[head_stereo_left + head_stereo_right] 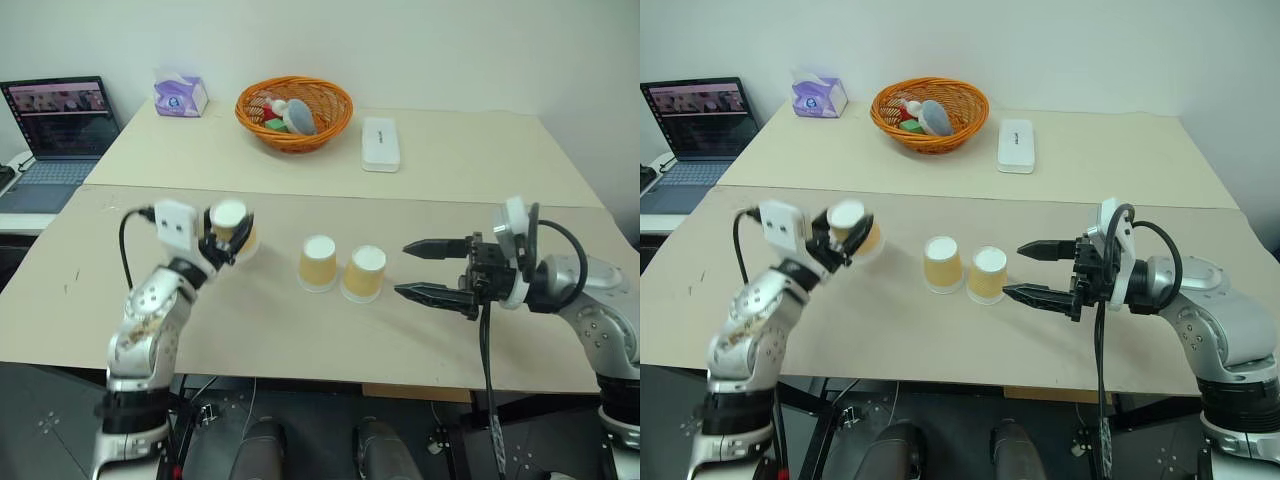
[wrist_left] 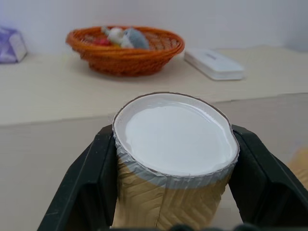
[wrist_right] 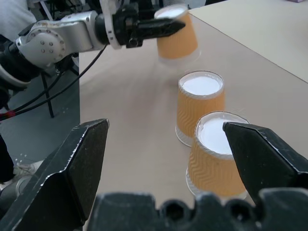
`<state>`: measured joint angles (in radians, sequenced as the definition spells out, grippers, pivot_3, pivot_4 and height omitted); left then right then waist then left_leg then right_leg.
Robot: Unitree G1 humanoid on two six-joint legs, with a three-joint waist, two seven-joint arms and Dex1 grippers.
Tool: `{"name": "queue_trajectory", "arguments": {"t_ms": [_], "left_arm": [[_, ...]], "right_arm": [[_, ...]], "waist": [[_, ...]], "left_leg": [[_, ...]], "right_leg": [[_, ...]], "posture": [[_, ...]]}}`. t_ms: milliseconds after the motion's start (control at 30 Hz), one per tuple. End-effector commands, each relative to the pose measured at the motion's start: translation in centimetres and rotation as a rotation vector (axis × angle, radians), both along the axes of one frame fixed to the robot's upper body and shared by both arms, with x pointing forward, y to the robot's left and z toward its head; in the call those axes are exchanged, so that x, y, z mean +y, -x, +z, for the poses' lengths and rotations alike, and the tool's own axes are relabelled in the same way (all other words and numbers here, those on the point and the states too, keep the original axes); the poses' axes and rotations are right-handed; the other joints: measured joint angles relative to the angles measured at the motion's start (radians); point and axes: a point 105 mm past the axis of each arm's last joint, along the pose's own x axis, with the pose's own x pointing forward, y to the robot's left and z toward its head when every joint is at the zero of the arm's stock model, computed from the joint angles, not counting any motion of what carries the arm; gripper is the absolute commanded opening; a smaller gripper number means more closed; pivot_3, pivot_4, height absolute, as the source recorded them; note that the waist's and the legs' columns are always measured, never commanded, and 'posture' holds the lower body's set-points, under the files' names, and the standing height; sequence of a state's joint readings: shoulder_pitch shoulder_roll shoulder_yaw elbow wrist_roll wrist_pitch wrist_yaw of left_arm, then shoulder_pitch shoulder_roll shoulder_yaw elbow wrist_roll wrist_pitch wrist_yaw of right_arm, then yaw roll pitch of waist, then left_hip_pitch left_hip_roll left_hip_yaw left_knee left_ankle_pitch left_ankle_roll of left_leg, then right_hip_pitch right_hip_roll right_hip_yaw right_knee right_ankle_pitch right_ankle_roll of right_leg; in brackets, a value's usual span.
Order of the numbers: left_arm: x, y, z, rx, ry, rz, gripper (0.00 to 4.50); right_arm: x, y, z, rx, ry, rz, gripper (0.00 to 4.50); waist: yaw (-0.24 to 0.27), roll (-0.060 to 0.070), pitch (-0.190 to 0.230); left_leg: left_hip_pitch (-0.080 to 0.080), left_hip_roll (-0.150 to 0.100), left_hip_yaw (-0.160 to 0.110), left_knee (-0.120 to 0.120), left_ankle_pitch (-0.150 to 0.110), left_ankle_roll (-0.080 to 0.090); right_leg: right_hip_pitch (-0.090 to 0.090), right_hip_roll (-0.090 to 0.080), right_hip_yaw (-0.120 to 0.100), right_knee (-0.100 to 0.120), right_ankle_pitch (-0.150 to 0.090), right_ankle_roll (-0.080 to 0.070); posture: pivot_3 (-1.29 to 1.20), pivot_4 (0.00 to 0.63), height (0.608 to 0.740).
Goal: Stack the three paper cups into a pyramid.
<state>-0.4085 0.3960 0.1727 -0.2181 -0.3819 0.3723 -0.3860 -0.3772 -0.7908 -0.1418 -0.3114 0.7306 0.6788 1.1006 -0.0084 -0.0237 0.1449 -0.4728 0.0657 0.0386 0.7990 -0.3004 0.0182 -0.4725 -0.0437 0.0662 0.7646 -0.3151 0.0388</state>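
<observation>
Desk (image 1: 300, 330), beige, before white wall (image 1: 450, 50); laptop (image 1: 55, 125) at ten o'clock; left gripper (image 1: 228, 238) fingers pinching cup (image 1: 232, 225), right gripper (image 1: 425, 270) fingers spread.

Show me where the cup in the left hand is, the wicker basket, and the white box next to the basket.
Held cup (image 2: 175, 139): left wrist view, on its white upturned base.
Basket (image 1: 330, 120): left eye view, on its orange woven rim at the right side.
White box (image 1: 380, 143): left eye view, on the middle of its top.
</observation>
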Motion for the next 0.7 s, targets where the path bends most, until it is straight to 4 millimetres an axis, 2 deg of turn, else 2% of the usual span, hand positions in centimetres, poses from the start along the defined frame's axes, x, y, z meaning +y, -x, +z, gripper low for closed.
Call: {"name": "queue_trajectory", "arguments": {"t_ms": [33,200,400,533,700], "left_arm": [[-1.1,0.2,4.8,-0.138,0.003,-0.101,2.58],[-4.6,1.3,7.0,-0.115,-0.027,-0.408,2.58],[-7.0,1.9,8.3,-0.064,-0.022,-0.626,2.58],[-9.2,3.2,7.7,-0.028,-0.118,-0.799,2.58],[-11.1,3.9,5.5,0.028,-0.215,-0.936,2.58]], "right_arm": [[-0.1,0.0,1.1,-0.046,-0.017,0.012,4.50],[-0.1,0.0,1.0,-0.044,-0.017,0.003,4.50],[-0.3,0.2,0.9,-0.047,-0.012,-0.012,4.50],[-0.5,0.3,0.9,-0.046,-0.017,-0.022,4.50],[-0.5,0.4,0.7,-0.049,-0.008,-0.032,4.50]], "waist": [[-0.001,0.000,0.000],[-0.005,-0.001,0.000],[-0.004,-0.001,0.000],[-0.005,-0.001,0.001],[-0.004,-0.001,0.001]], "left_leg": [[0.000,0.000,0.000,0.000,0.000,0.000],[-0.001,0.000,0.000,0.000,0.000,0.000],[0.000,0.000,0.000,0.000,0.000,0.000],[-0.001,0.000,-0.001,0.000,0.000,0.000],[0.000,0.000,0.000,0.000,0.000,-0.001]], "right_leg": [[0.000,0.000,0.000,0.000,0.000,0.000],[0.000,0.000,0.000,0.000,0.000,0.000],[0.000,0.000,0.000,0.000,0.000,0.000],[0.000,0.000,0.000,-0.001,0.000,0.000],[0.000,0.000,0.000,0.000,0.000,0.000]], "posture": [[0.00,0.150,0.666],[0.00,0.150,0.666],[0.00,0.150,0.666],[0.00,0.150,0.666],[0.00,0.150,0.666]]}}
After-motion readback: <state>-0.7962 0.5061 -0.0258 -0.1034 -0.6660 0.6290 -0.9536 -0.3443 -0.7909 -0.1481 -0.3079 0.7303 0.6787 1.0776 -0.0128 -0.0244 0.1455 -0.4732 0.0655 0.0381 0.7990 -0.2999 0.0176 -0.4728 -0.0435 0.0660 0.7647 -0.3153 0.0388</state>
